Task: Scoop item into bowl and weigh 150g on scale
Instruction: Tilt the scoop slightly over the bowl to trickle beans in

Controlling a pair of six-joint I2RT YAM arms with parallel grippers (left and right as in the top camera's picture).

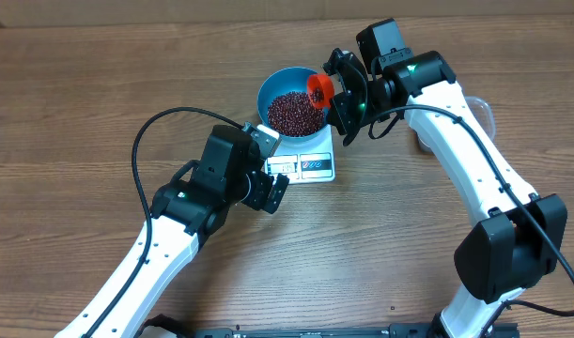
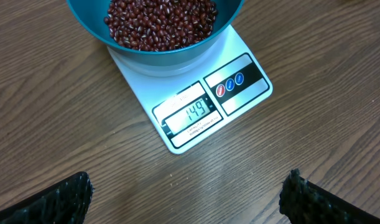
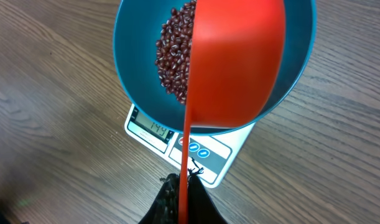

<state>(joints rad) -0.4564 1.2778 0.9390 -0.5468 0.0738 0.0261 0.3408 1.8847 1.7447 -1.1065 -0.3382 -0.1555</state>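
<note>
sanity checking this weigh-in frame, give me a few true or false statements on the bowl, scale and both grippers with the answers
1. The bowl sits on the scale. True.
2. The scale's display reads 200. False: it reads 149.
3. The right gripper holds a red scoop over the bowl. True.
4. The left gripper is clamped on the bowl's rim. False: it is open and apart from the bowl, on the display side of the scale.
5. The bowl is empty. False: it holds a heap of beans.
</note>
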